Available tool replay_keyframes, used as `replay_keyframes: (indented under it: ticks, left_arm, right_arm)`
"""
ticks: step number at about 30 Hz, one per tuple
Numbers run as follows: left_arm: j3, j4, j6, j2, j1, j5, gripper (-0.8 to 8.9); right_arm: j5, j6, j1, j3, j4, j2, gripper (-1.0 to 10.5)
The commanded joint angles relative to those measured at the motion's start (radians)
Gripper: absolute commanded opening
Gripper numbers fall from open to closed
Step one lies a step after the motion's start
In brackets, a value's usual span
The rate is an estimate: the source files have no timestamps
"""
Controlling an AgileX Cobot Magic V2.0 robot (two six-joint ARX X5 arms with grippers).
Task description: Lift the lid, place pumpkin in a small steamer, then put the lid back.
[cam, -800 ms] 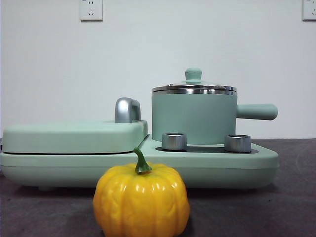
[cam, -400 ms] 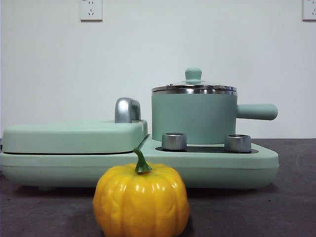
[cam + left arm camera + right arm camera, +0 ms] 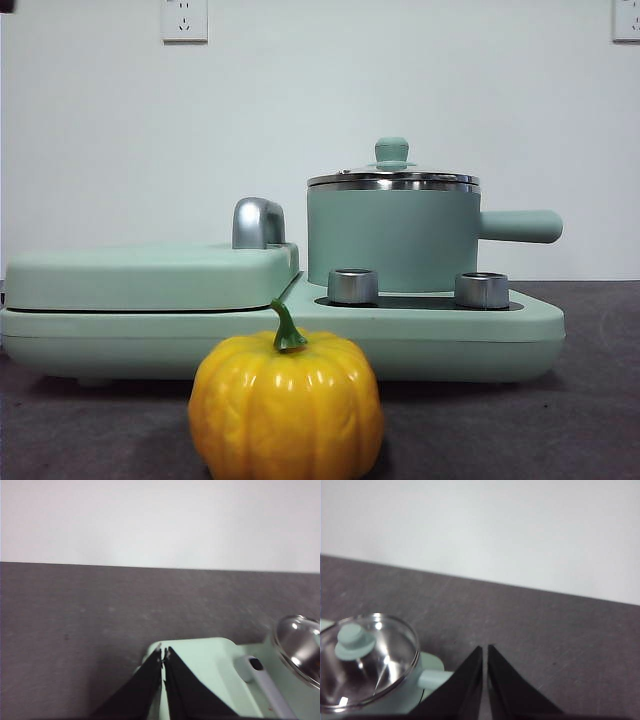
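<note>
The lid (image 3: 393,176) sits closed on the small steamer (image 3: 393,238). The pumpkin (image 3: 286,405) rests on the table in front. Left gripper (image 3: 163,656) and right gripper (image 3: 485,652) hang above, jaws together, empty.

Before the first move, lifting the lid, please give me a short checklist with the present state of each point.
1. Round glass lid with mint-green knob seated on the mint-green cylindrical small steamer: ok.
2. Space above the knob free: ok.
3. Glossy yellow ribbed pumpkin upright on the dark table, apart from the appliance: ok.
4. Right gripper beside the steamer, jaws shut: not ok for grasping.
5. Left gripper shut, holding nothing: ok.
6. Steamer's inside empty: cannot tell.
</note>
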Motion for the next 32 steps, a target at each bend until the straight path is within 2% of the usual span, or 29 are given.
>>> replay_keyframes:
  ticks: [1,10,17,26,32]
  left_arm:
    - [0.038,0.02,0.051,0.038,-0.034,0.007,0.1]
    - [0.042,0.035,0.06,0.132,-0.162,0.007,0.09]
    - [0.042,0.035,0.126,0.187,-0.268,0.007,0.09]
    - [0.042,0.034,0.131,0.235,-0.369,0.007,0.09]
    - [0.042,0.004,0.167,0.254,-0.426,0.007,0.08]
  right_arm:
    - [-0.005,-0.021,0.023,0.018,0.027,0.037,0.1]
    - [-0.035,-0.051,0.123,0.019,0.068,0.122,0.1]
    - [-0.037,-0.101,0.23,0.019,0.051,0.155,0.1]
    - [-0.037,-0.13,0.346,0.019,-0.053,0.2,0.1]
    - [-0.036,-0.15,0.397,0.019,-0.131,0.214,0.1]
